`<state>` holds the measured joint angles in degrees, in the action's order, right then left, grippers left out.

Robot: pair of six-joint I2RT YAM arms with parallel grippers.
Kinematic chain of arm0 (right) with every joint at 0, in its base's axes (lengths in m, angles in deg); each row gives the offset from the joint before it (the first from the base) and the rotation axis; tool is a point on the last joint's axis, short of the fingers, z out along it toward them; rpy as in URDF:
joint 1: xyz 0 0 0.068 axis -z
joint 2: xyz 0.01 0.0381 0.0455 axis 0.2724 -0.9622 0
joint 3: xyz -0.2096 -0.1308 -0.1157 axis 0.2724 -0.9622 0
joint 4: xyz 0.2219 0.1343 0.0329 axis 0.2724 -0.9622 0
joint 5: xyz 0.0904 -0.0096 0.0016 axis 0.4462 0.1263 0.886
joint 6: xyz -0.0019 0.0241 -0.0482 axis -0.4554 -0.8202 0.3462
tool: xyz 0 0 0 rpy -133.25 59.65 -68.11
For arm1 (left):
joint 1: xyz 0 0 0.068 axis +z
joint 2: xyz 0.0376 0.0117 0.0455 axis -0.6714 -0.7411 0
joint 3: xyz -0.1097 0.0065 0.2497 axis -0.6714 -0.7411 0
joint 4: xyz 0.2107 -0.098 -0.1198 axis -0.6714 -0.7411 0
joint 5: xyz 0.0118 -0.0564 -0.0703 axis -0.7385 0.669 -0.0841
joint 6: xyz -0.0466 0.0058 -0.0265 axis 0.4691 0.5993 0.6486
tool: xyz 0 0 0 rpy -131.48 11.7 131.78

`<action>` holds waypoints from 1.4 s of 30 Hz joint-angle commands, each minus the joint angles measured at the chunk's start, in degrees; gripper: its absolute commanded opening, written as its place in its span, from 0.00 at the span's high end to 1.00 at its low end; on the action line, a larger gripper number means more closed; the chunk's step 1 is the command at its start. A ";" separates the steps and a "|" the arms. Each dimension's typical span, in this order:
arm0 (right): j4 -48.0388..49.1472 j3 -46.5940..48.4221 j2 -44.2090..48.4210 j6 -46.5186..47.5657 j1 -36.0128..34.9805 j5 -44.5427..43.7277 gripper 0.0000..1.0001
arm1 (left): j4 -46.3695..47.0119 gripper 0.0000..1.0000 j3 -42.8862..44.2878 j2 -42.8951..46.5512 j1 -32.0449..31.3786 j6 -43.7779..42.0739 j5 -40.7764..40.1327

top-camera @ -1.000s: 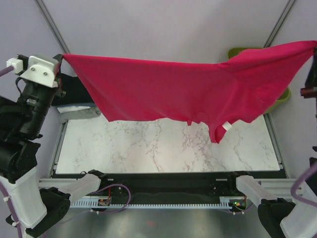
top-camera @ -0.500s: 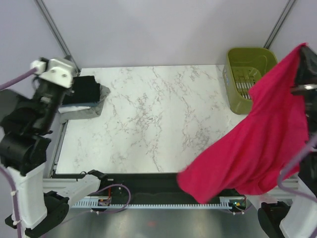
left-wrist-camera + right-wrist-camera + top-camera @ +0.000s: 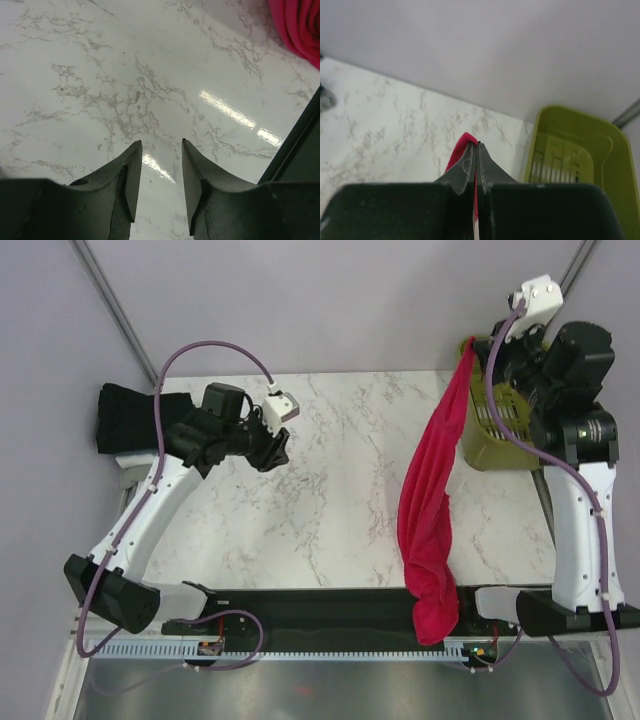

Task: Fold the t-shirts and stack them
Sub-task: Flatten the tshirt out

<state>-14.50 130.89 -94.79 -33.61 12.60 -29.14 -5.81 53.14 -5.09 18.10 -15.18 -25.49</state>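
Note:
The crimson-pink t-shirt (image 3: 428,510) hangs in a long bunched strip from my right gripper (image 3: 468,346), which is high at the back right and shut on its top edge (image 3: 463,146). Its lower end drapes over the table's near edge. My left gripper (image 3: 278,445) is open and empty, well above the bare marble left of centre (image 3: 159,145); the pink shirt shows at the top right corner of the left wrist view (image 3: 300,25). A black folded t-shirt (image 3: 125,420) lies at the far left, partly behind the left arm. White and grey shirts are hidden.
The olive-green plastic basket (image 3: 478,435) stands at the back right, partly behind the right arm and the hanging shirt; it shows in the right wrist view (image 3: 575,155). The marble table (image 3: 320,490) ends in a black strip at the near edge.
The left gripper let go of the pink shirt and dropped toward the table's left-centre. The shirt, once stretched between both grippers, swung to hang from the right gripper alone, which moved inward.

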 commanded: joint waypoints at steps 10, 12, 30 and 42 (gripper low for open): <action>6.85 6.69 -15.23 -0.70 -3.65 4.85 1.00 | -0.97 0.52 5.02 -1.70 -4.21 10.31 15.90; 8.16 0.81 -14.53 0.89 -3.83 4.58 1.00 | -0.53 0.52 3.44 -1.97 -6.15 9.45 16.79; 12.21 -5.03 -12.77 3.79 -3.74 -6.58 1.00 | -0.10 0.46 17.32 -31.93 -28.30 13.98 16.44; 11.78 -5.11 -11.27 3.35 -3.74 -6.93 1.00 | 18.35 0.45 15.65 -40.29 -32.78 44.93 15.92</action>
<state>-5.19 125.49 -108.10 -30.44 8.89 -35.26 4.05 68.51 -44.58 -12.98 16.05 -11.15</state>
